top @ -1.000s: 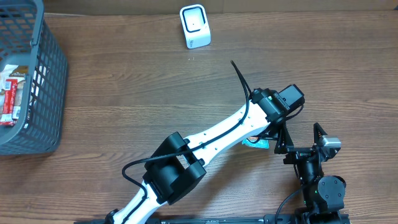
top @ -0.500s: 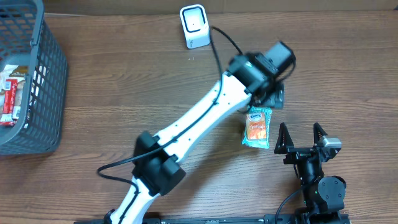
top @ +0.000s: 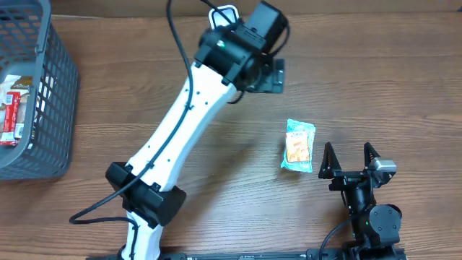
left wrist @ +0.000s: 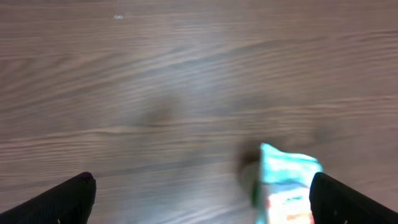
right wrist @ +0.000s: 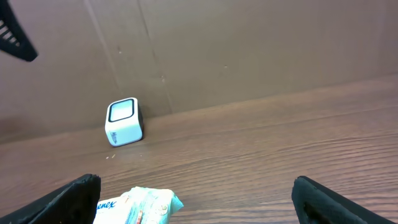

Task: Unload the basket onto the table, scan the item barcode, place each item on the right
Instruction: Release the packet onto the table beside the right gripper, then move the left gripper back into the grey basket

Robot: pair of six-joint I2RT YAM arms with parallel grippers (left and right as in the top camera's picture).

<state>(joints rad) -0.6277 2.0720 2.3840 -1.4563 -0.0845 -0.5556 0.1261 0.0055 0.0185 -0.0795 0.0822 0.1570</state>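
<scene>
We judge the packet to be a light, soft thing. It is a small pouch in teal and orange film that lies flat on the wooden surface, and it would likely crumple and slide rather than resist a pinch. It rests just beside the right hand, a little ahead of it and off its left finger. The right wrist view catches only its far end at the bottom edge. That hand sits well above the table with its fingers spread wide and holds nothing. The left hand is also spread and empty. It hangs well apart from the packet, which shows blurred low in its view, close to its right finger. The scanner stands far ahead of the right hand, to its left, and close by the left hand. We would take the pouch across its narrow width, near the middle or just inside a sealed end where the film is stiffer. The squeeze should be gentle so the contents are not crushed and the film does not slip out. We cannot tell which face carries the barcode, so the grip should leave both broad faces uncovered for turning toward the scanner.
</scene>
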